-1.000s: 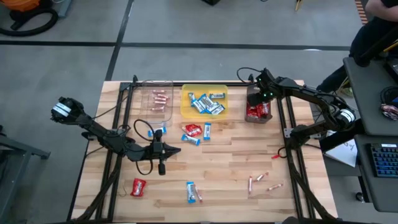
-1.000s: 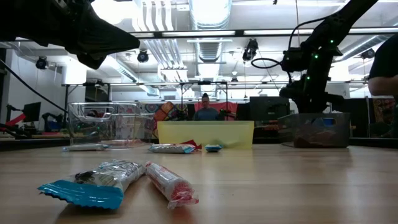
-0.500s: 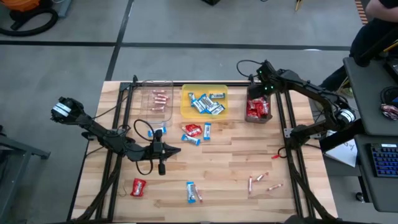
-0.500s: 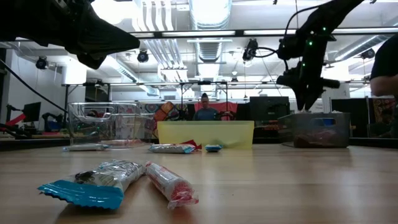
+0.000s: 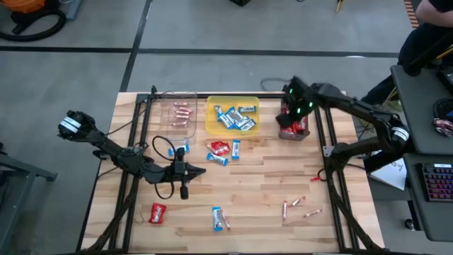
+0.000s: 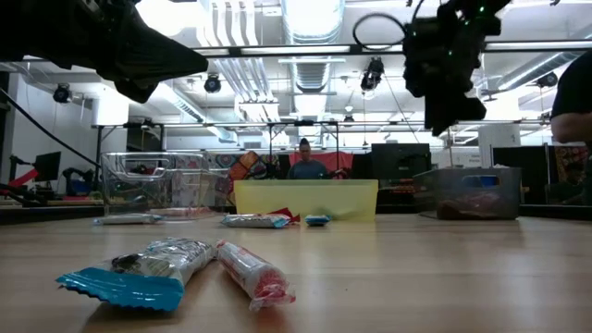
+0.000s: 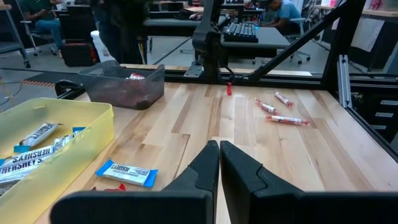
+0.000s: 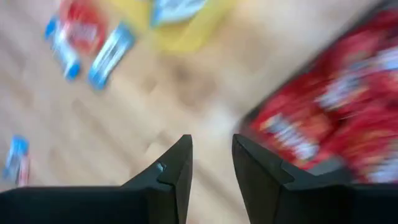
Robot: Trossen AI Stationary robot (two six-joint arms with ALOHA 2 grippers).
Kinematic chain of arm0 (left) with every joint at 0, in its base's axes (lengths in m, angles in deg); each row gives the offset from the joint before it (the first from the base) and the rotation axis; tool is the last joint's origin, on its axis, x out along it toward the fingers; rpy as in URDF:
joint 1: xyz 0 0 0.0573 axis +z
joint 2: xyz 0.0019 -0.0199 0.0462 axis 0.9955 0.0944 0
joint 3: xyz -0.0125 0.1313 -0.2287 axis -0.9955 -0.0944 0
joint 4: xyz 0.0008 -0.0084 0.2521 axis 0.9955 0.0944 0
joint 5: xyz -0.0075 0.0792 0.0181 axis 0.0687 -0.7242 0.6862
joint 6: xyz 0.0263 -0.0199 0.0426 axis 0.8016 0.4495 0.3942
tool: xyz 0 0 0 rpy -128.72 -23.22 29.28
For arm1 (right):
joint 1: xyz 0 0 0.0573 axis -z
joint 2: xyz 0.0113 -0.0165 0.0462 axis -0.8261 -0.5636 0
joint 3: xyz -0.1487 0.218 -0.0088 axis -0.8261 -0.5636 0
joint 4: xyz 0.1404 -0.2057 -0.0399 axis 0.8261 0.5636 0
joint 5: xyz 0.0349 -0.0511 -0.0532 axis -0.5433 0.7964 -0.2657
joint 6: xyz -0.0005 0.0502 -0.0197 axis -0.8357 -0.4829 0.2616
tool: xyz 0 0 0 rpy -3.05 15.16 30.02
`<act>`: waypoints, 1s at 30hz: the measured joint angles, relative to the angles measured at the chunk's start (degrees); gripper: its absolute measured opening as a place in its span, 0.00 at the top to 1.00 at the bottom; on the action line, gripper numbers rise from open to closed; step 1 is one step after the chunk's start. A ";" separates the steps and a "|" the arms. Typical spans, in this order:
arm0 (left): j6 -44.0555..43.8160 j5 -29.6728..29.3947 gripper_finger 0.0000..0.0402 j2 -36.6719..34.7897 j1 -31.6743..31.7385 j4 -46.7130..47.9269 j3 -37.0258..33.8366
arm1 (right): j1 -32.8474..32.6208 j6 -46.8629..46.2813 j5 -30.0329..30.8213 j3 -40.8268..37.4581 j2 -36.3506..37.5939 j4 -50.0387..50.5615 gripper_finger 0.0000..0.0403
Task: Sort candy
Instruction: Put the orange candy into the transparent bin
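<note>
Two grippers: the right gripper [image 8: 211, 155], fingers apart and empty, hangs beside the dark tray [image 5: 294, 132]; the left gripper [image 7: 219, 155], pinched together, waits mid-table

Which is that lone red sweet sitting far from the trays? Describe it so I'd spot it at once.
Start at the wooden table and go to the near corner on the left arm's side, away from the three trays. The red packet lies alone there; its nearest neighbour, a blue-and-white bar, is a different colour.
</note>
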 joint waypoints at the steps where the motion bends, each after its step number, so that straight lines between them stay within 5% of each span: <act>1: 0.00 0.00 1.00 0.00 0.01 0.01 0.00 | -2.94 -0.62 -0.07 -0.78 0.53 0.05 0.73; 14: 0.02 0.00 1.00 0.01 0.02 -0.01 0.00 | -38.43 -22.06 5.71 -7.05 0.97 -0.77 0.78; 19: 0.02 0.00 1.00 0.01 0.02 -0.01 0.00 | -45.67 -35.57 8.88 -7.05 0.95 -2.69 0.78; 30: 1.42 -1.10 1.00 0.01 0.02 -0.30 0.01 | -53.13 -55.49 5.37 -7.10 0.85 -4.42 0.58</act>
